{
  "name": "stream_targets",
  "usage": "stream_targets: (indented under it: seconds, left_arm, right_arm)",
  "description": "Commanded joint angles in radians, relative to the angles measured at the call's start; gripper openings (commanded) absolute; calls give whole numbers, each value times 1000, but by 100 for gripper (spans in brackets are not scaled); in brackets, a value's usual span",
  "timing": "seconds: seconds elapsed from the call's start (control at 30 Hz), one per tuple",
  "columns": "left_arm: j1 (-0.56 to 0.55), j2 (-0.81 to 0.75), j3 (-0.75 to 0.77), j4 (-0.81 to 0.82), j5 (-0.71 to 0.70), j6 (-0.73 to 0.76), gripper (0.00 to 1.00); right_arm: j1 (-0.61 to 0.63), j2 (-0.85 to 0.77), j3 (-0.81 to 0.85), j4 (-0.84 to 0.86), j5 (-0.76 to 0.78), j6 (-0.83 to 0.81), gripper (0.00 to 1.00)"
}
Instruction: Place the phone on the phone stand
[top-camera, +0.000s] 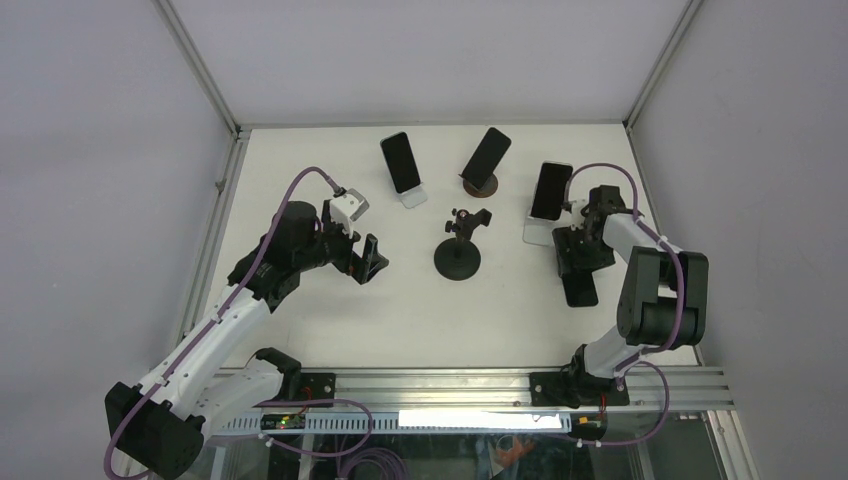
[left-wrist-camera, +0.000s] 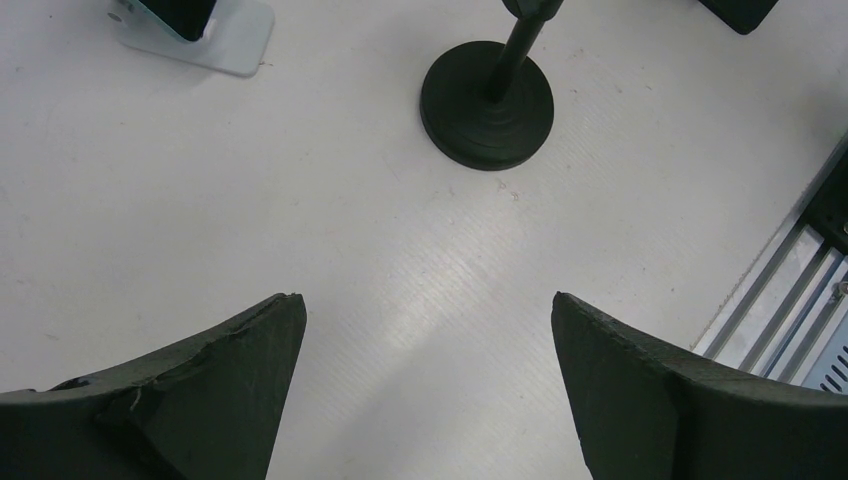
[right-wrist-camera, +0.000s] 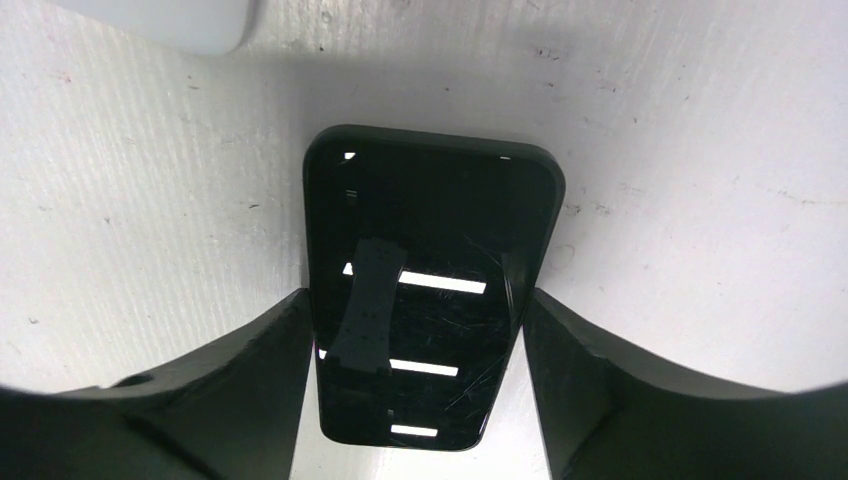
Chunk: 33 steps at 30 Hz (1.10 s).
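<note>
- The phone (right-wrist-camera: 430, 230) lies flat on the counter (top-camera: 400, 320), right of the empty phone stand (top-camera: 458, 258), not yet lifted.
- My right gripper (right-wrist-camera: 415, 300) straddles the phone, and I cannot tell if it is clamped.
- My left gripper (left-wrist-camera: 425, 300) hangs spread apart, left of the stand.

The black stand (left-wrist-camera: 487, 105) is in full view; to its right, the right gripper (top-camera: 578, 265) hides much of the phone (top-camera: 580, 292).

The left pincer (left-wrist-camera: 425, 300) and right pincer (right-wrist-camera: 415, 295) have matte black wedge fingers (left-wrist-camera: 200, 390) on white arms (top-camera: 215, 330) with purple cables (top-camera: 300, 185).
</note>
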Motion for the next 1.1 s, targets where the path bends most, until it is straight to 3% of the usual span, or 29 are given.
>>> stream_targets:
  seconds: [0.0,0.2,0.37,0.53,0.6,0.73,0.83,0.93,1.07]
  left_arm:
    - [3,-11,14,10,-12,12,97]
    - [3,4,7,31,6,-9,97]
    - [3,19,-2,73,85,-79,96]
    - [-27,-2,-87,262,171,-442,84]
    - [-113,-44,-163,388,92,-569,82]
    - [-381,-115,-324,644,-249,-710,81]
    - [-539,-81,-427,840,-460,-768,79]
    - [-703,71,-427,977,-619,-714,79]
    - [-802,352,-355,1208,-702,-667,79]
  right_arm:
    - [6,33,3,1,33,-1,60]
    - [6,17,12,-23,4,-1,41]
    - [5,-45,9,-43,-73,4,37]
    - [5,-95,11,-68,-178,15,37]
    - [6,-96,19,-83,-217,20,37]
    - [6,-100,33,-106,-302,31,36]
    - [7,-110,36,-117,-356,37,36]
    - [13,-125,38,-121,-393,47,36]
    - [32,-150,39,-121,-446,67,36]
